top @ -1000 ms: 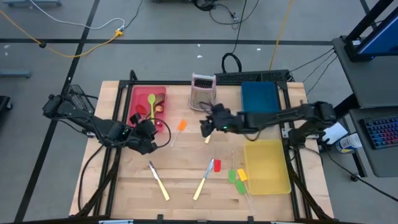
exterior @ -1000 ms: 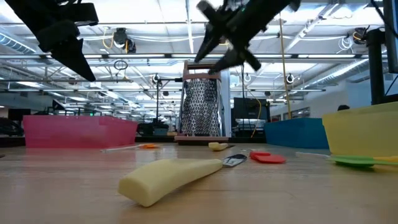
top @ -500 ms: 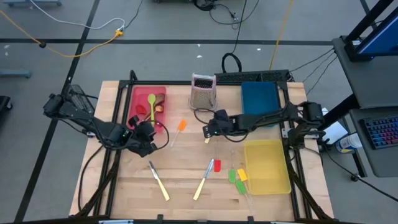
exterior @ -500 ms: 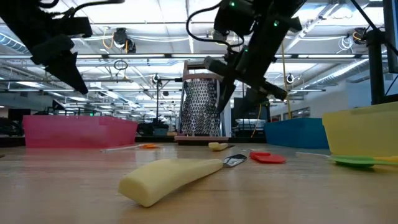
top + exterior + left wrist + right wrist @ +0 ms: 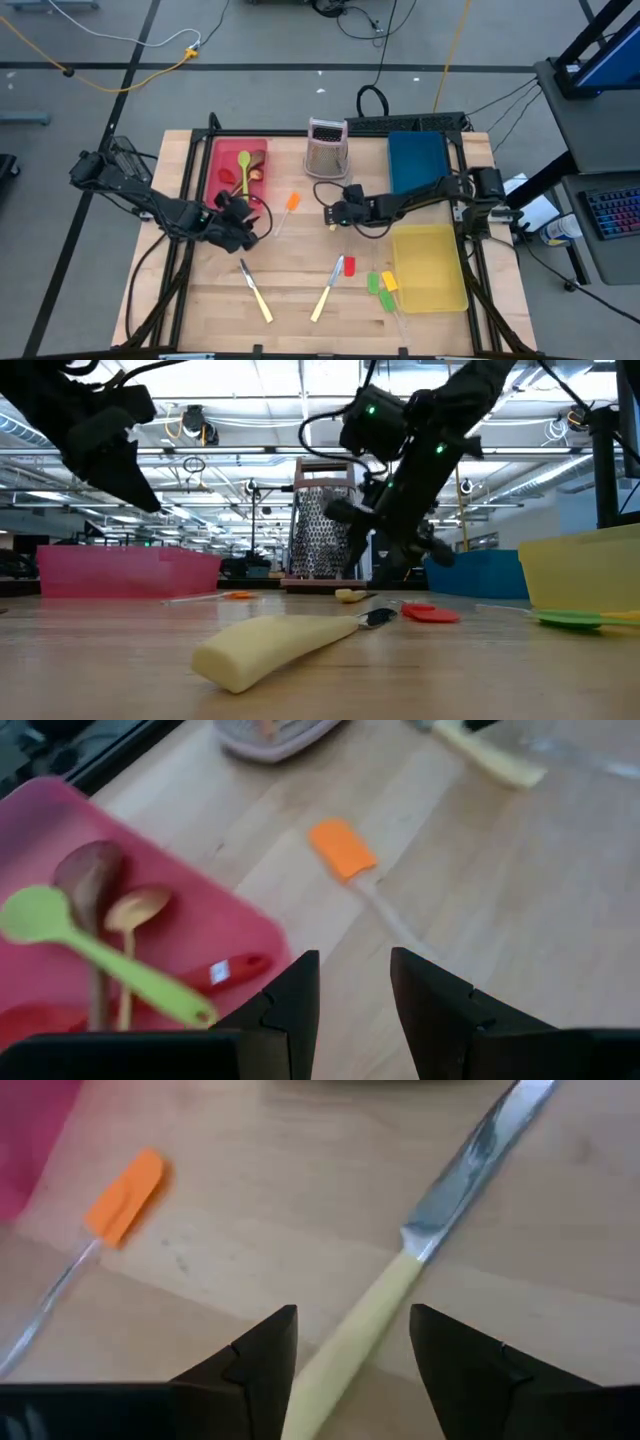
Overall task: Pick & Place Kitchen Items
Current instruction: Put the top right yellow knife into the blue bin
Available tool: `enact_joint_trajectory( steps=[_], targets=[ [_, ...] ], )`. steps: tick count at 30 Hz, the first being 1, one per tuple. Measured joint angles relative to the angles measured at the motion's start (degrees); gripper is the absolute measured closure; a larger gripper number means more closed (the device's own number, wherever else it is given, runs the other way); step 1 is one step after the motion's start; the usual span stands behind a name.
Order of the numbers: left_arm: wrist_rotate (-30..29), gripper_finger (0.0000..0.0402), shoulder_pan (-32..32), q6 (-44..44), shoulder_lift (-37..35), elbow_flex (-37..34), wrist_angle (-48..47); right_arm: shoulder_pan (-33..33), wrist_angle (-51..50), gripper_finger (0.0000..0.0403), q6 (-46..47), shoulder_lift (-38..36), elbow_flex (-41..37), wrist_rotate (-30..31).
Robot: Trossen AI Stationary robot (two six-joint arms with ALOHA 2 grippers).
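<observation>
Right wrist view: right gripper fingers spread apart, nothing clamped, straddling a cream-handled knife. Its handle runs down between the two fingers, blade pointing away beyond the tips; fingers not closed on it. Orange spatula lies well off to one side of the fingers, clear handle trailing away.

High view: right gripper low over the table middle, just in front of the metal grater. Left gripper sits at the near corner of the red tray, the spatula just beyond its tips.

Left wrist view: left gripper fingers parted, empty. Red tray corner lies just off one finger; the spatula's clear handle runs in toward the gap. In the tray: green spoon, brown spoon, a gold-coloured one, and probably a red spoon at the edge, mostly cut off.

Low view: left gripper hangs clear above the tabletop. Right gripper is down near the wood, tips hard to make out.

Elsewhere in the high view, well away from both grippers: two more knives, a red spatula, green and yellow spatulas beside the yellow tray. Blue tray behind it.
</observation>
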Motion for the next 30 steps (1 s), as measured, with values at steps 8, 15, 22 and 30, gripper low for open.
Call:
enact_joint_trajectory(
  steps=[8,15,22,30],
  targets=[
    [0.3,0.0270,0.0,3.6,0.0,-1.2,6.0,-0.1,0.4,0.0256,2.6,5.1,0.3,1.9],
    [0.8,0.0270,-1.1,3.7,0.0,-1.2,6.0,-0.4,-8.1,0.0300,-1.2,5.7,0.3,5.6],
    [0.8,0.0270,-2.4,4.5,0.0,-1.2,6.1,-0.5,-20.0,0.0352,-1.6,3.4,0.2,6.7],
    [0.9,0.0270,-3.7,3.2,0.0,-1.2,6.1,-0.5,-24.9,0.0353,-1.7,2.4,0.1,6.2]
  ],
)
